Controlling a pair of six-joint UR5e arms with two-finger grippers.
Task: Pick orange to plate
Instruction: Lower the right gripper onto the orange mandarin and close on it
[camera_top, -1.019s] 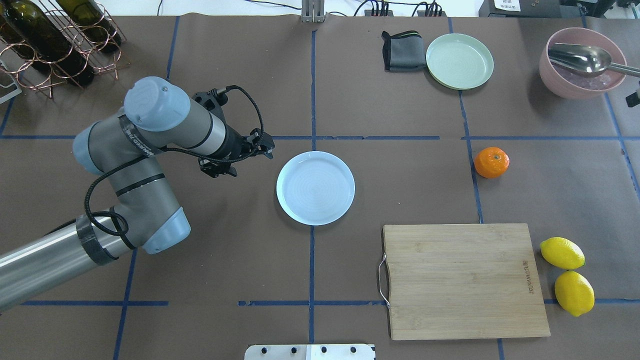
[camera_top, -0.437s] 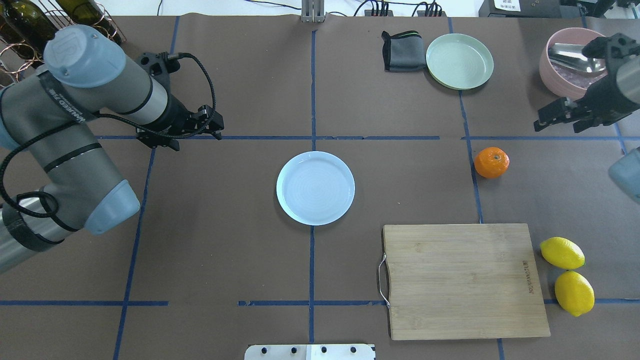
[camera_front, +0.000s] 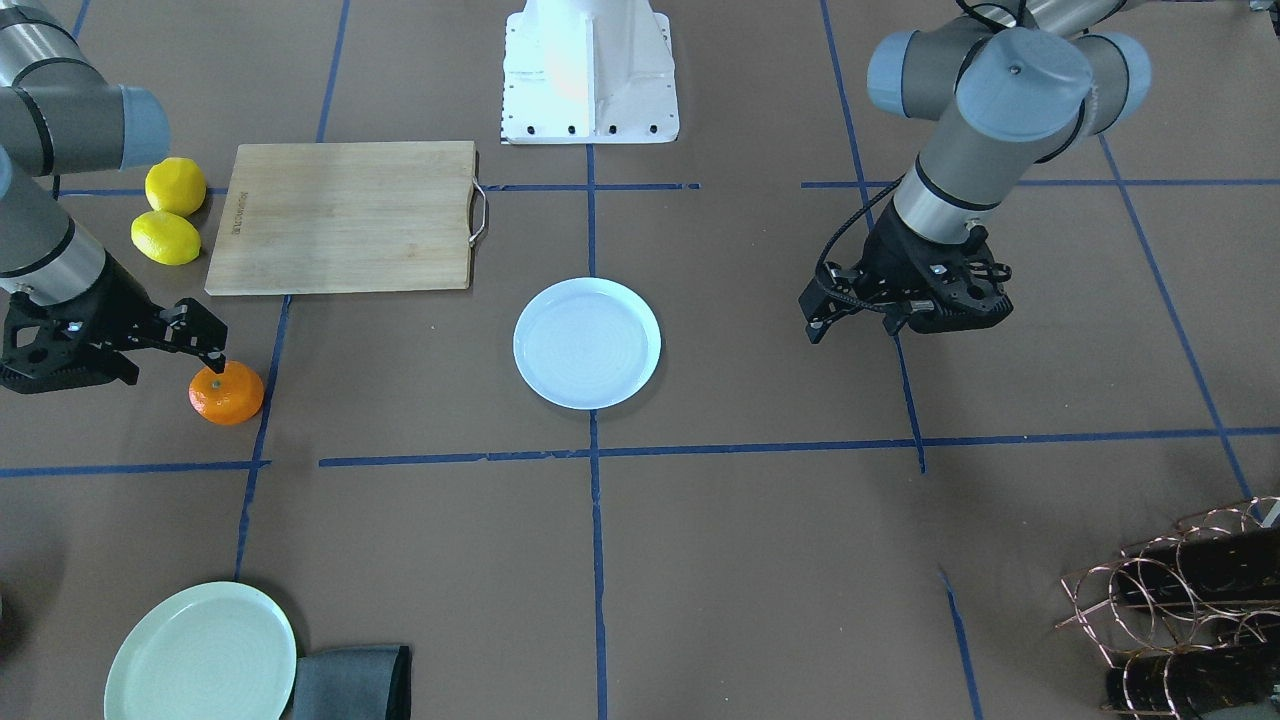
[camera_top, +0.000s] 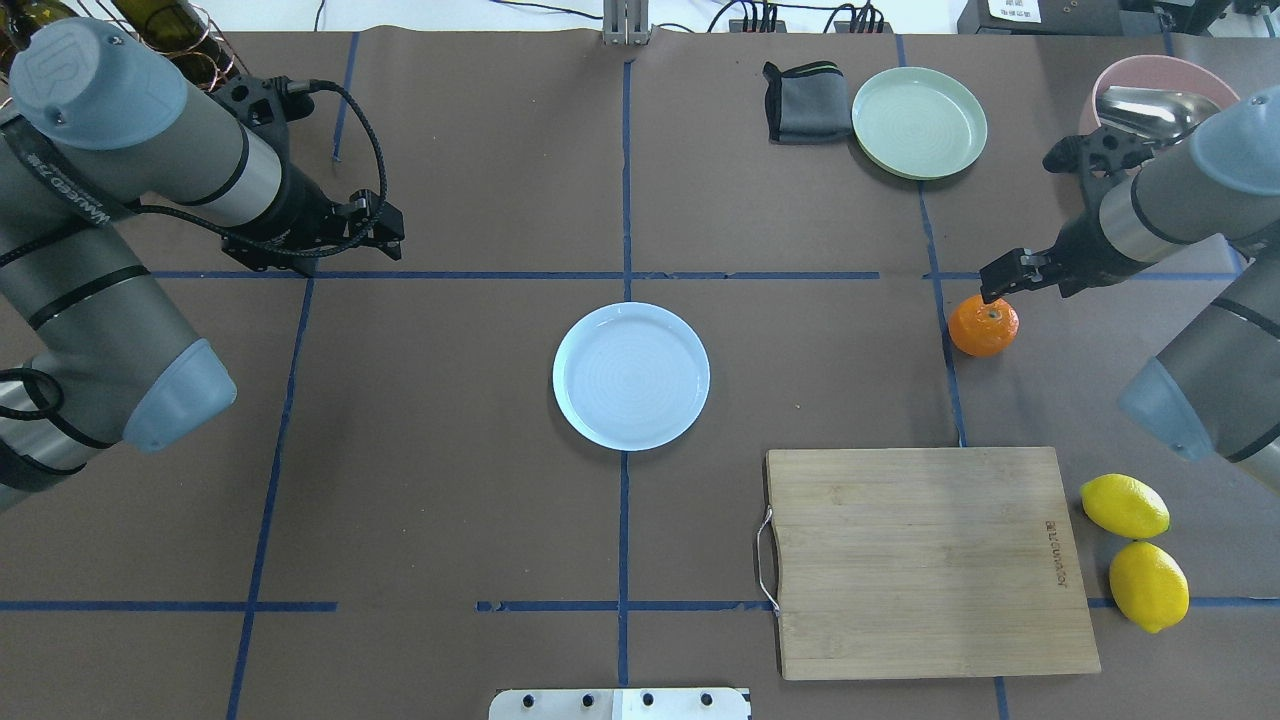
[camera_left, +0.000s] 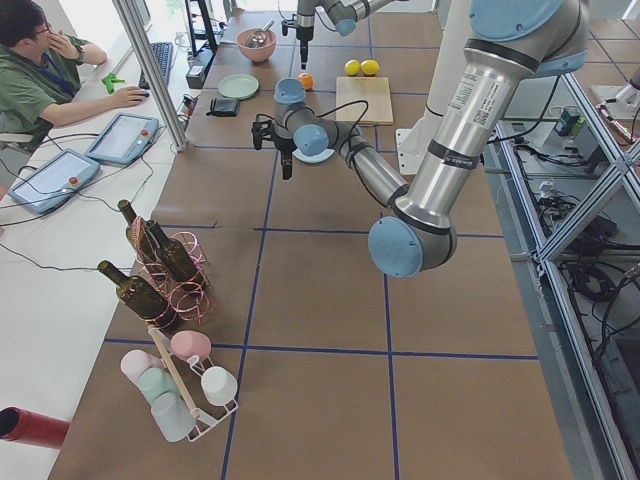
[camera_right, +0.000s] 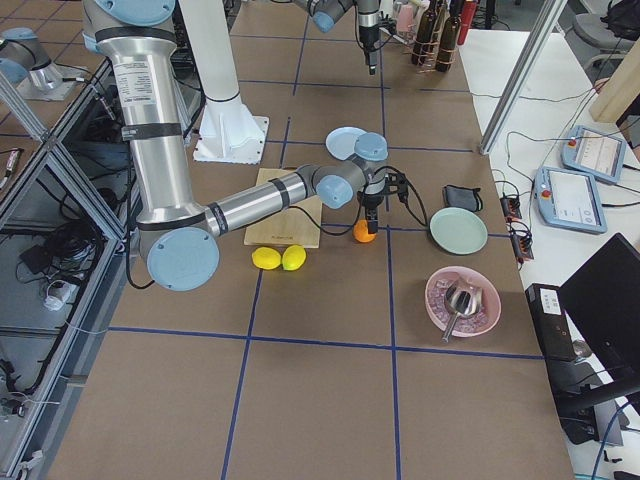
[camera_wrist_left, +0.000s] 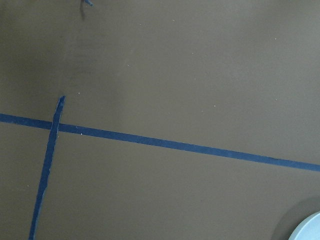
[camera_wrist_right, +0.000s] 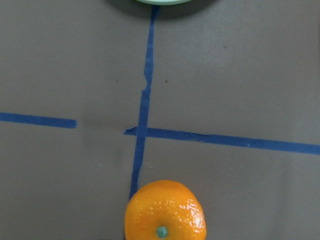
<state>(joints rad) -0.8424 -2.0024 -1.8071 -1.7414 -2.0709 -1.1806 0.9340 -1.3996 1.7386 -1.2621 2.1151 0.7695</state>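
Right gripper (camera_top: 1025, 283) jaws parted, empty, one fingertip (camera_top: 990, 286) just over the orange (camera_top: 984, 326), cutting board (camera_top: 930, 560) nearest at plate's 4 o'clock, plate (camera_top: 631, 376) mid-table, orange on the table at its 3 o'clock, well apart, left gripper (camera_top: 335, 250) parted at 10 o'clock, green plate (camera_top: 919, 122) farthest

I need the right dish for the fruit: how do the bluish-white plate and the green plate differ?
The bluish-white plate is pale blue-white; the green plate is pale green. The bluish-white plate lies centrally with nothing near it; the green plate lies at the far side beside a folded dark cloth. Both are round, rimmed and empty.
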